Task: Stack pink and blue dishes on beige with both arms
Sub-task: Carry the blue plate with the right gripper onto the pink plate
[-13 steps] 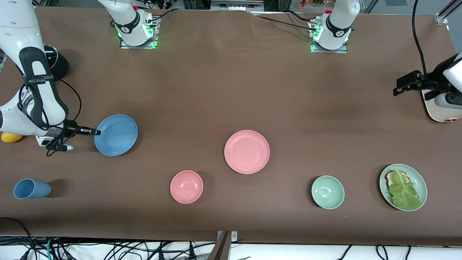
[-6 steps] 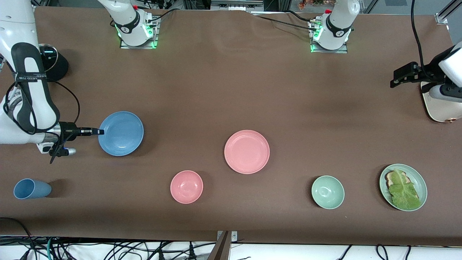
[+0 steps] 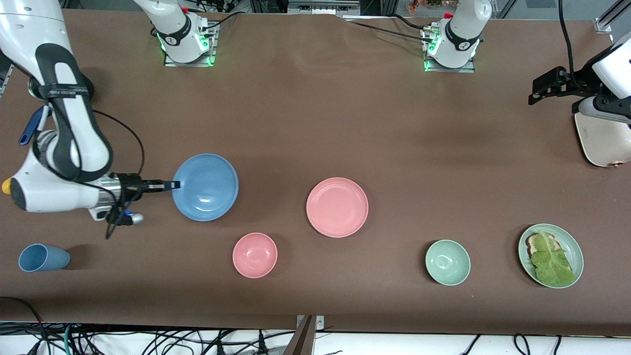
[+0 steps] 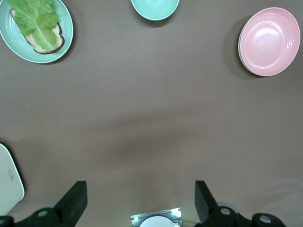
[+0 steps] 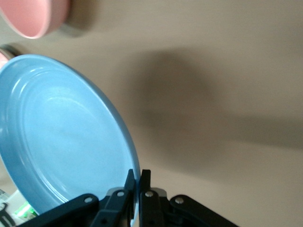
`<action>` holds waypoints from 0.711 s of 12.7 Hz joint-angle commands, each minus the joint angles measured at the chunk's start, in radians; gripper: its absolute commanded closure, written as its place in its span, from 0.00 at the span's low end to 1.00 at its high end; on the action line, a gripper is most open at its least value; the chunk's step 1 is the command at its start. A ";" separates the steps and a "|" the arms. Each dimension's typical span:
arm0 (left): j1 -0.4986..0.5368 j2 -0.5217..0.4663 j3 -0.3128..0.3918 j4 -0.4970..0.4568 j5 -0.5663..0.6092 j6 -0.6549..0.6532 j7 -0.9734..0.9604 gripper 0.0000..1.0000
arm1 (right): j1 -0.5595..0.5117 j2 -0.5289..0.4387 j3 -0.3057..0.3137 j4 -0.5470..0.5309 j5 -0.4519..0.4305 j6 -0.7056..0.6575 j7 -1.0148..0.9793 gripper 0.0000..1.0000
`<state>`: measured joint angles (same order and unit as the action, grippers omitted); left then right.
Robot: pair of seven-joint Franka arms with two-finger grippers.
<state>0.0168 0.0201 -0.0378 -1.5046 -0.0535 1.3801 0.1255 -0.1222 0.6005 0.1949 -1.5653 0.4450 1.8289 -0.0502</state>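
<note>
My right gripper (image 3: pixel 172 185) is shut on the rim of the sky blue plate (image 3: pixel 205 187) and holds it tilted above the table, between the blue cup's end and the table's middle. In the right wrist view the two fingers (image 5: pixel 137 177) pinch the blue plate's (image 5: pixel 61 137) edge. The pale pink plate (image 3: pixel 337 207) lies flat mid-table and also shows in the left wrist view (image 4: pixel 270 41). My left gripper (image 3: pixel 537 93) hangs open and empty (image 4: pixel 139 201) over bare cloth at the left arm's end. No beige plate shows for certain. A cream rounded object (image 3: pixel 604 143) is cut off by the view's edge there.
A small pink bowl (image 3: pixel 255 255) and a blue cup (image 3: pixel 43 257) sit near the front edge. A green bowl (image 3: pixel 447 262) and a green plate with toast and lettuce (image 3: pixel 550 255) stand toward the left arm's end. A yellow object (image 3: pixel 6 186) peeks from under the right arm.
The right arm has carried the blue plate up off the table and toward the middle, closer to the pink plate. The left gripper has drifted slightly toward the bases.
</note>
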 commanded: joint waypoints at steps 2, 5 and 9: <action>-0.001 0.001 0.007 -0.008 -0.005 0.010 0.006 0.00 | 0.114 -0.007 0.057 0.011 -0.002 0.149 0.272 1.00; 0.002 0.004 0.007 -0.008 -0.011 0.011 0.006 0.00 | 0.274 0.025 0.055 0.011 -0.005 0.343 0.450 1.00; 0.003 0.018 0.007 -0.006 -0.012 0.040 0.006 0.00 | 0.433 0.119 0.054 0.102 -0.277 0.446 0.676 1.00</action>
<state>0.0191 0.0285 -0.0341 -1.5120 -0.0536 1.4032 0.1255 0.2701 0.6644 0.2561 -1.5441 0.2763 2.2732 0.5388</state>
